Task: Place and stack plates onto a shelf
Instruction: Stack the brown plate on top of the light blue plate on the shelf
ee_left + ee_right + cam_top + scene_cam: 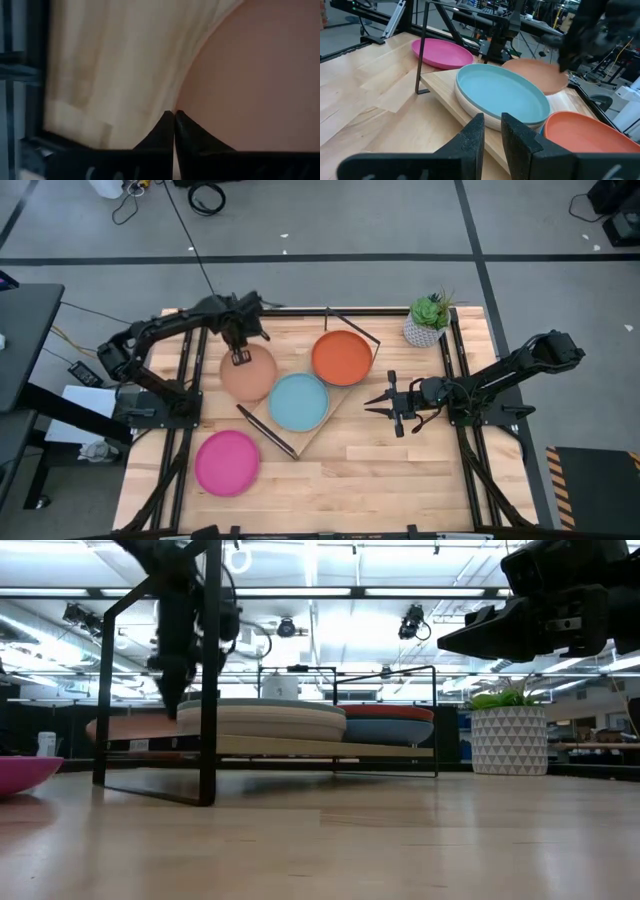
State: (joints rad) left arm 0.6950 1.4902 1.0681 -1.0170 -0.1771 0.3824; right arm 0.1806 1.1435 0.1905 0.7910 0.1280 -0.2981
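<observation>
- Light wood makes up the shelf [330,395], which sits slantwise in the middle of the slatted tabletop [400,480] on thin black wire legs.
- An orange plate [342,357] rests at the shelf's far end and a light blue plate [298,402] in the middle; in the right wrist view the light blue one [502,95] lies on top of a cream plate [475,111].
- The tan plate [248,375] is held in the air at the shelf's left side, just beside the light blue one.
- The left gripper [241,357] is at the tan plate's far rim; its fingertips [174,120] are pressed together there, pinching the rim.
- A pink plate [227,463] lies on the tabletop, apart from the shelf, near the table's front left.
- The right gripper [378,402] hovers beside the shelf's right side, fingers slightly apart and holding nothing.
- A potted plant [428,320] in a white patterned pot stands at the far right corner, near the orange plate.
- The black leg frame [160,700] crosses in front of the stacked plates in the low view.
</observation>
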